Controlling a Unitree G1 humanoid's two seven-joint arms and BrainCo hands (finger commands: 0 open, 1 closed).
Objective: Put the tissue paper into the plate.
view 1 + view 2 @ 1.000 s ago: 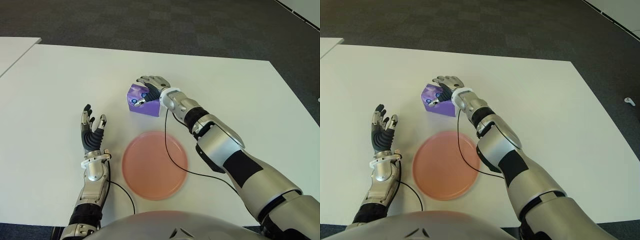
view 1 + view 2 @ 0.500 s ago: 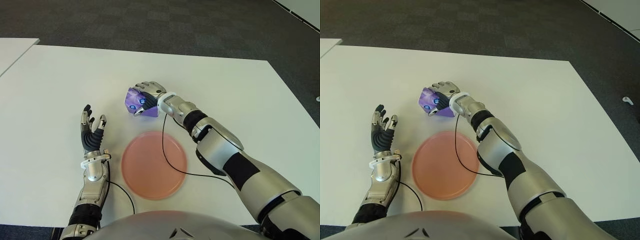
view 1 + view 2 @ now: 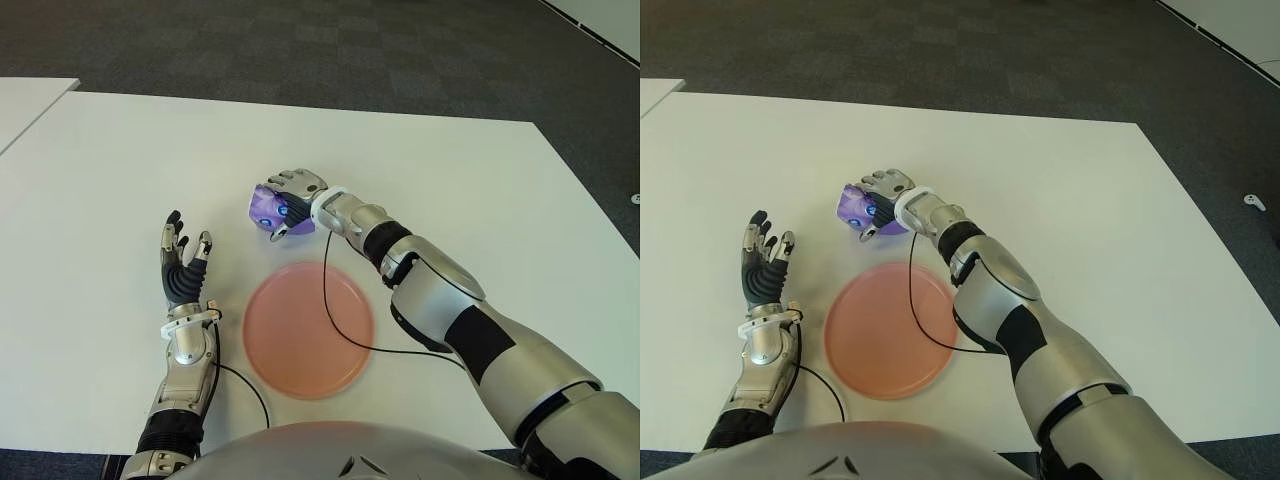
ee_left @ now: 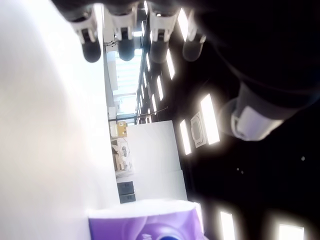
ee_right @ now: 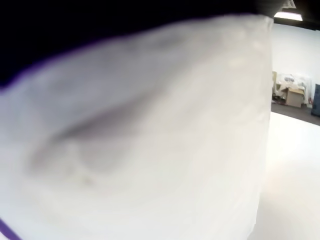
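Left hand [image 3: 183, 262]: idling beside the plate, on its left; fingers spread, gripping nothing.
Plate [image 3: 308, 330]: sitting bare on the desk [image 3: 100, 170]; nothing in it yet.
Tissue paper [image 3: 268, 207]: purple pack, just beyond the plate's far rim.
Right hand [image 3: 292, 196]: curling round the pack, gripping it.
Progress: grasp looking done; carrying to the plate & letting go remaining.
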